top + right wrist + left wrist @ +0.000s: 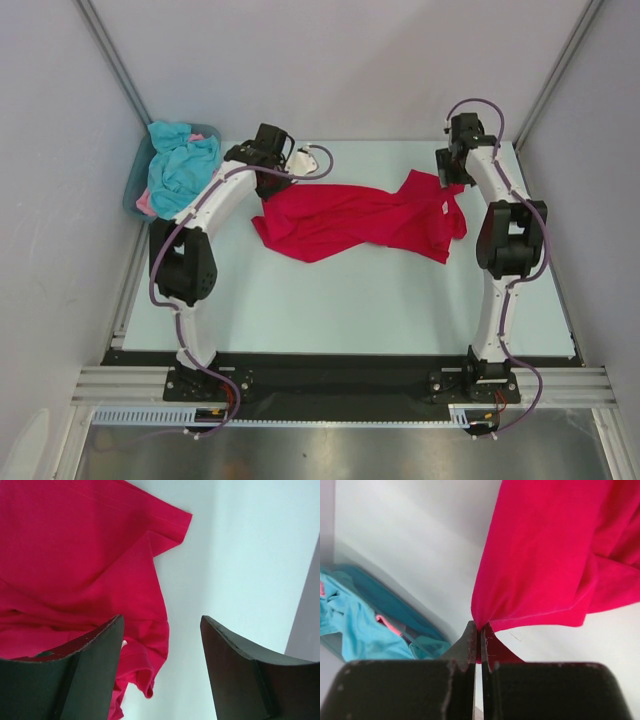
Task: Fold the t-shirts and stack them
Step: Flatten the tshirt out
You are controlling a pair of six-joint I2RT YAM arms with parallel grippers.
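Bolted at the near edge of the pale surface [350,310], the left arm [200,215] and the right arm [505,240] reach away from their bases toward the far side. Between them, past the middle of the surface, the crimson t-shirt [350,220] lies crumpled and stretched crosswise. Its left end is drawn up to the left arm's tip and its right end is bunched beside the right arm. The left pincer [479,630] is clenched on a pinch of the shirt's edge; in its wrist view the red cloth comes out of the closed jaws and fans wide beyond them. The right pincer [161,622] is released, jaws well apart with nothing gripped, poised over the shirt's right end. In its wrist view one finger overlaps the cloth and the other stands over bare surface; whether it touches the cloth cannot be told. In the far left corner, a grey-blue tub [130,200] holds a heaped turquoise t-shirt [182,165], with a pink t-shirt [146,205] peeking out at its near side.
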